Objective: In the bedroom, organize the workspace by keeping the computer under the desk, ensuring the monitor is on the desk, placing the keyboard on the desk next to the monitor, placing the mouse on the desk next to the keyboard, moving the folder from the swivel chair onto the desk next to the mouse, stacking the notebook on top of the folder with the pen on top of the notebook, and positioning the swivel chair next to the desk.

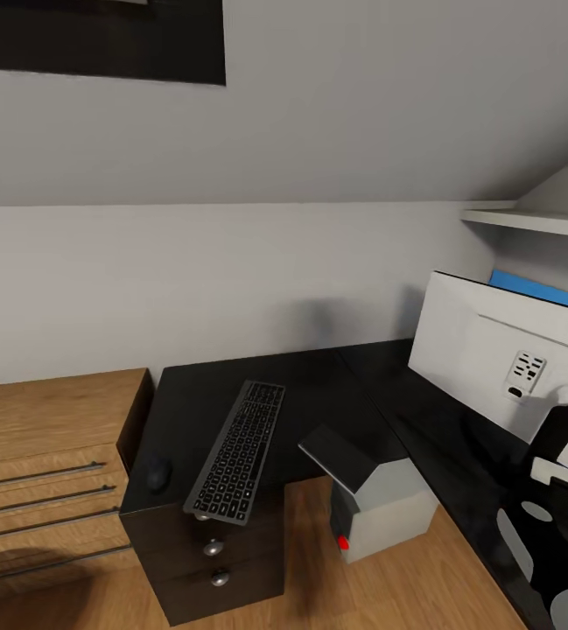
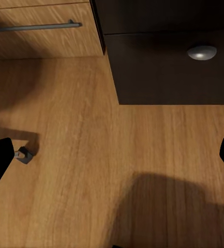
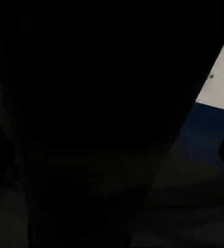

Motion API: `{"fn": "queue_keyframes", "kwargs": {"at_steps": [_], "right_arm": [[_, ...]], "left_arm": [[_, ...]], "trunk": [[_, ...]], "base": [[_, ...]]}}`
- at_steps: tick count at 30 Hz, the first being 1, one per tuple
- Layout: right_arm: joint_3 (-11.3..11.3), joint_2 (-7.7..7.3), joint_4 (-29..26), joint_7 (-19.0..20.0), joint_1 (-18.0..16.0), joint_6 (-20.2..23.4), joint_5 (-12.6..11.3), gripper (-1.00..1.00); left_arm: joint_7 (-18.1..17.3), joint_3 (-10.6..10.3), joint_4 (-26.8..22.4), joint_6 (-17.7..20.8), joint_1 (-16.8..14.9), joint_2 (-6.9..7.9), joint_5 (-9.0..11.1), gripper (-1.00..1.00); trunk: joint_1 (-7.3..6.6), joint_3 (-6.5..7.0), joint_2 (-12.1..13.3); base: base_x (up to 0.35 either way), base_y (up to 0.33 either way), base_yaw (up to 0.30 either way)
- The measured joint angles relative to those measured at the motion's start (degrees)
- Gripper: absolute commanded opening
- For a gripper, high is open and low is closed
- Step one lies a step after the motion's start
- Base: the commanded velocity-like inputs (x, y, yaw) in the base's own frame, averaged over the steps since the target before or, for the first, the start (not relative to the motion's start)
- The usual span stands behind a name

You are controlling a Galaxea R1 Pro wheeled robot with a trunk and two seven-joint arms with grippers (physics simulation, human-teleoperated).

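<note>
The black L-shaped desk (image 1: 319, 381) fills the room's corner under the sloped wall. The keyboard (image 1: 235, 451) lies on its left wing, over the drawer unit (image 1: 218, 560) with round silver knobs. The small black mouse (image 1: 158, 473) rests just left of the keyboard. The monitor (image 1: 494, 350) stands on the right wing, its pale back toward me, on a black stem (image 1: 559, 433). The grey computer (image 1: 380, 503) with a red dot sits on the floor at the desk's inner corner. My left gripper (image 2: 112, 157) hangs open over bare floor near the drawer unit (image 2: 168, 67). My right gripper (image 3: 112, 155) looks open, close to a dark surface.
A light-wood drawer chest (image 1: 38, 455) with bar handles stands against the desk's left end, also seen in the left wrist view (image 2: 39, 31). A blue flat panel (image 1: 542, 291) leans behind the monitor under a white shelf (image 1: 529, 219). A small grey object (image 2: 24, 154) lies on the floor.
</note>
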Motion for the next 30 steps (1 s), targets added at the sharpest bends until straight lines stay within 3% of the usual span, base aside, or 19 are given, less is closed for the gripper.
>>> {"fn": "queue_keyframes", "kwargs": {"at_steps": [7,8,22,30], "right_arm": [[-1.8,-0.07,-0.1,0.1,0.0,0.1,-0.1,1.00],[-1.9,-0.06,-0.1,0.1,0.0,0.0,-0.1,-1.00],[-2.1,0.16,-0.3,-0.1,0.0,0.0,0.3,-1.00],[-2.0,0.17,-0.4,0.0,0.0,0.0,0.2,-1.00]], "left_arm": [[0.0,0.0,0.0,0.0,0.0,0.00,0.0,1.00],[0.0,0.0,0.0,0.0,0.0,0.00,0.0,1.00],[0.0,0.0,0.0,-0.1,0.0,-0.17,-0.1,1.00],[0.0,0.0,0.0,-0.1,0.0,-0.25,-0.1,1.00]], "trunk": [[0.00,0.00,0.0],[0.00,0.00,0.0],[0.00,0.00,0.0],[0.03,0.00,0.0]], "base": [[0.000,0.000,0.000],[0.000,0.000,0.000],[-0.004,0.000,0.000],[-0.232,0.052,0.000]]}}
